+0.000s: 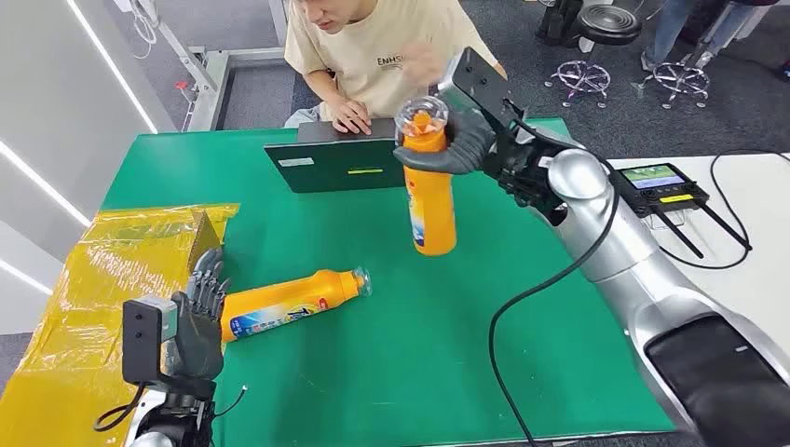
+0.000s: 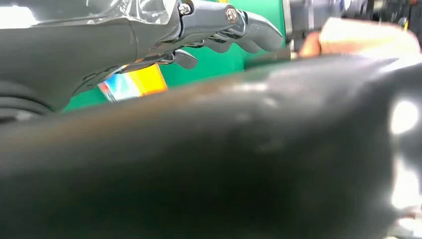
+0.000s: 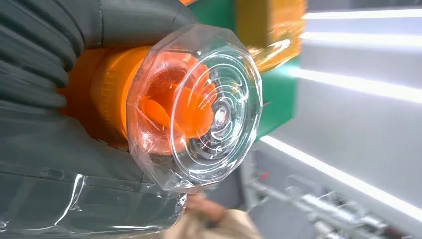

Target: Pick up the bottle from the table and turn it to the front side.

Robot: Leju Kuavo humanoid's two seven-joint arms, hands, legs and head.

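My right hand (image 1: pixel 456 147) grips an orange bottle (image 1: pixel 430 200) by its neck and holds it upright above the green table (image 1: pixel 391 354). Its clear cap (image 3: pixel 199 107) faces the camera in the right wrist view, over the orange nozzle. A second orange bottle (image 1: pixel 291 303) lies on its side on the table at the left, cap pointing right. My left hand (image 1: pixel 200 317) hovers at that bottle's base end with fingers (image 2: pixel 249 30) spread and nothing in it. A bit of the lying bottle's label (image 2: pixel 134 82) shows under the fingers in the left wrist view.
A yellow plastic-wrapped box (image 1: pixel 102 298) sits at the table's left edge beside my left hand. A person (image 1: pixel 373 47) sits at the far side with a hand on a dark laptop (image 1: pixel 335 160). A small screen device (image 1: pixel 657 182) with cables lies on the white table to the right.
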